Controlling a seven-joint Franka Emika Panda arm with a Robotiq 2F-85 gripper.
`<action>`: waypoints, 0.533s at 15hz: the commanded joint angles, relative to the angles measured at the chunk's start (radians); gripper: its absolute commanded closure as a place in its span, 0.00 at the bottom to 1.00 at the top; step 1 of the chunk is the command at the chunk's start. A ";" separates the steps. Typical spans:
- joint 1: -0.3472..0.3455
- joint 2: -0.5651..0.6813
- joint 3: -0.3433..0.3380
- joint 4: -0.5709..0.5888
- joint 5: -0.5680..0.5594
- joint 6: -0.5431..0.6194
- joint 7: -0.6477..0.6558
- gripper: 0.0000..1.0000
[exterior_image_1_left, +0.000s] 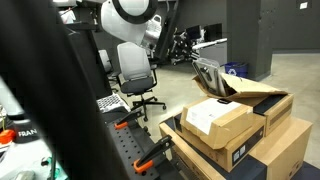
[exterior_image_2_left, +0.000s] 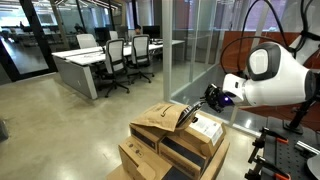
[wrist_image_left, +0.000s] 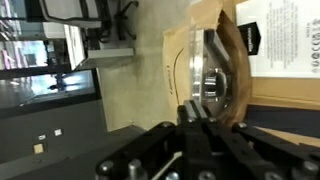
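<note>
Where an exterior view looks past an office chair (exterior_image_1_left: 135, 70), the gripper (exterior_image_1_left: 193, 60) is shut at the raised edge of a clear plastic package in a brown paper bag (exterior_image_1_left: 228, 85). In an exterior view, the bag (exterior_image_2_left: 165, 117) rests across stacked cardboard boxes (exterior_image_2_left: 170, 155), the gripper at the package inside it. In the wrist view, the jaws are at the edge of the plastic package in its open mouth

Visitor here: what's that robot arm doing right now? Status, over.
Gripper shut at edge of plastic package, in brown paper bag's mouth. Bag lies atop stacked cardboard boxes. Boxes close beneath the gripper.
</note>
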 joint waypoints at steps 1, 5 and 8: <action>0.018 -0.033 -0.020 -0.009 -0.023 -0.004 0.026 1.00; 0.021 -0.042 -0.028 -0.008 -0.023 -0.006 0.025 1.00; 0.022 -0.049 -0.033 -0.008 -0.024 -0.002 0.020 1.00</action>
